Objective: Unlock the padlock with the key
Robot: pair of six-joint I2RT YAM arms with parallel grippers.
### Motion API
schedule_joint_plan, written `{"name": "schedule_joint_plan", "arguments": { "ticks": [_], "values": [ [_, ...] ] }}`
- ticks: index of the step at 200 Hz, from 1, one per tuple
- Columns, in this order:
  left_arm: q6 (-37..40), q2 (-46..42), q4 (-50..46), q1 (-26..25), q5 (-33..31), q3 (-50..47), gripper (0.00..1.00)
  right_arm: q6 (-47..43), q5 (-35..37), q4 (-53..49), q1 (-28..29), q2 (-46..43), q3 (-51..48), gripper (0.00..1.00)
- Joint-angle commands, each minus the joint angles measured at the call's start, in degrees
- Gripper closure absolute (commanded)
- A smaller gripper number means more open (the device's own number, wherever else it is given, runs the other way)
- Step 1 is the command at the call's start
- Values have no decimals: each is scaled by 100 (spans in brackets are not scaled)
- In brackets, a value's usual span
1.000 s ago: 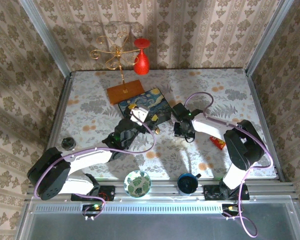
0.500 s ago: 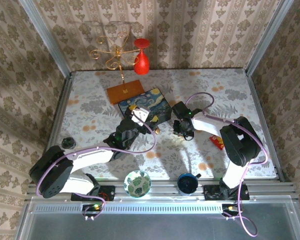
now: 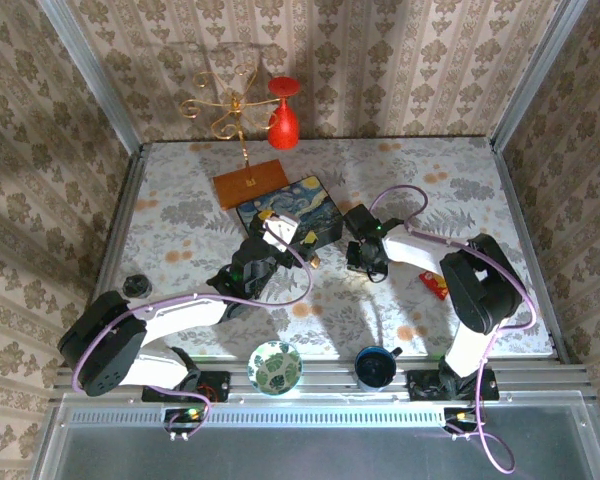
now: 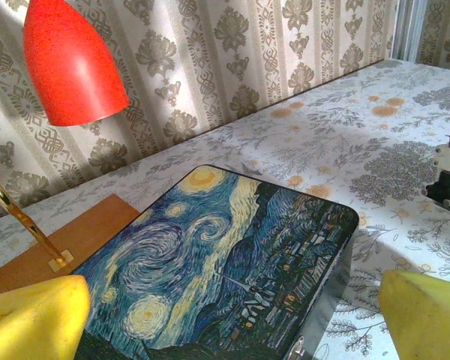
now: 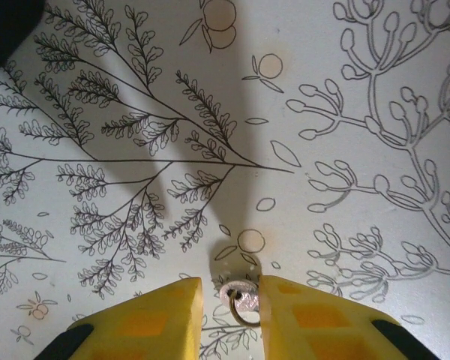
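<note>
- The padlock [image 3: 316,259] is seen from above as a small brassy speck just beside the near corner of the box [image 3: 292,210]. Whether it is hooked to the box's clasp cannot be told at this size.
- The key [image 5: 240,300] is picked out on the right wrist view as a small ring with a silvery piece. It is laid flat on the table [image 5: 345,90], to the right of the box and apart from it.
- The right gripper [image 5: 231,309] is held low over the key with its fingers narrowly parted, one on either side of the ring, and nothing is pinched yet. This is judged to be the set-up for a pick, since the key must be lifted before it can be brought to the padlock.
- The left gripper [image 4: 232,311] is held over the box's near edge, fingers spread wide and nothing gripped. It is judged to be kept there so that the box or padlock can be steadied once the key is raised.
</note>
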Motion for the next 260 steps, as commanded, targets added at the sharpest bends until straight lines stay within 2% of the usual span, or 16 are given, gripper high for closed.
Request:
{"name": "schedule_joint_plan", "arguments": {
  "ticks": [1,36,86,184,260],
  "values": [
    [-91,26,180,38,65,-2,0,143,314,-198,39,-272,-102,72],
    [-103,61,180,30,91,16,0,202,340,-322,39,-242,-197,68],
    [-98,96,145,42,142,68,0,297,96,41,30,-19,-309,67],
    [-120,94,101,36,161,55,0,188,45,50,30,186,-94,75],
    [-186,109,137,30,172,42,0,-42,328,-197,83,164,206,73]
  ]
}}
